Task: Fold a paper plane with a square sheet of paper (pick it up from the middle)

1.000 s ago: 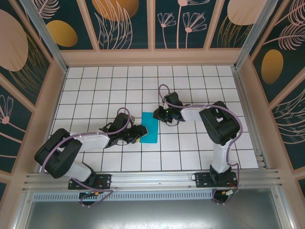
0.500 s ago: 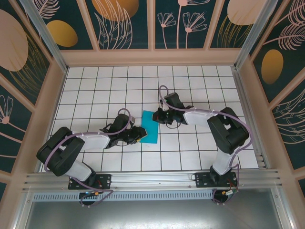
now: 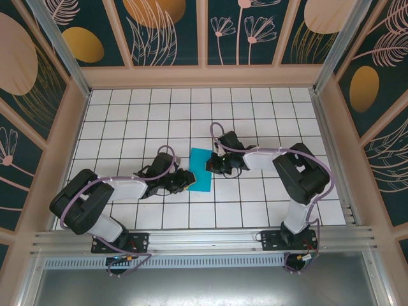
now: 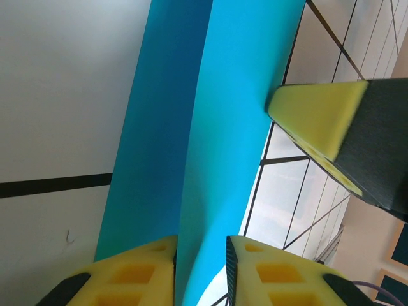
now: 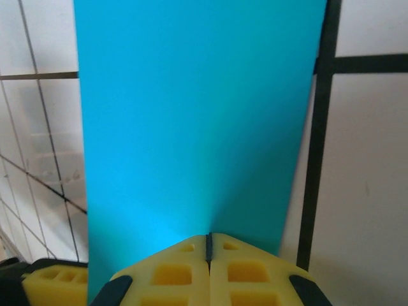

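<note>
The square sheet of paper (image 3: 201,171) is teal and lies folded into a narrow rectangle in the middle of the white grid table. My left gripper (image 3: 186,180) is at its near left corner. In the left wrist view a raised flap of the sheet (image 4: 210,127) runs up between the yellow fingers (image 4: 134,274). The left gripper (image 4: 201,268) still has a gap beside the flap. My right gripper (image 3: 210,164) is at the sheet's right edge. Its pads (image 5: 185,268) are pressed together on the edge of the sheet (image 5: 197,115), which rises toward the pinch.
The tiled table (image 3: 127,115) is boxed in by patterned walls on three sides, with an aluminium rail (image 3: 204,239) along the near edge. The right gripper's yellow finger (image 4: 315,115) touches the sheet's far edge in the left wrist view.
The right gripper has closed and slid slightly nearer along the sheet's right edge. The left gripper's jaws have narrowed around the flap. The sheet has barely shifted.
</note>
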